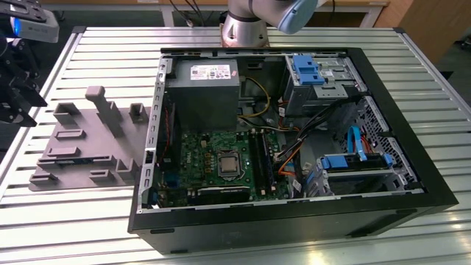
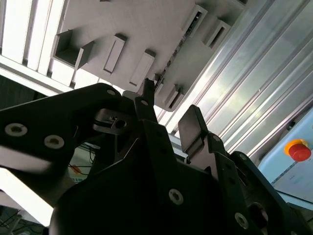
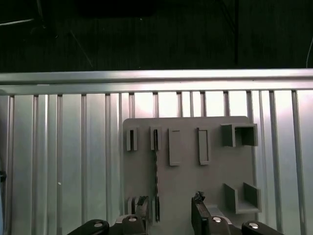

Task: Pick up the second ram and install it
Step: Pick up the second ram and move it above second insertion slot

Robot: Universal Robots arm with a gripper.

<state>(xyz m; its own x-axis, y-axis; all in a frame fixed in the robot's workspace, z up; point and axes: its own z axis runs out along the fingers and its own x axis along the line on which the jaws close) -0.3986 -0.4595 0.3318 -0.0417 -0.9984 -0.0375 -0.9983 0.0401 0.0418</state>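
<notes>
The second ram [image 3: 156, 171] stands on edge in a slot of the grey holder tray [image 3: 188, 181], seen as a thin dark strip. In the second wrist view the ram [image 2: 178, 46] runs as a thin dotted line across the tray [image 2: 122, 24]. My gripper [image 3: 169, 213] hangs open above the tray's near end with nothing between its fingers [image 3: 142, 208]; the strip's near end lies in line with the gap, close to one finger. In the exterior view the gripper [image 1: 16, 102] is at the far left, beside the tray [image 1: 81, 141].
An open computer case [image 1: 412, 182] lies at the table's middle, with the motherboard [image 1: 217, 157], black memory slots [image 1: 261, 160], a power supply [image 1: 202, 91] and blue drive brackets [image 1: 305, 69] inside. The arm's base [image 1: 246, 25] stands behind it. The slatted table [image 3: 58, 161] ends beyond the tray.
</notes>
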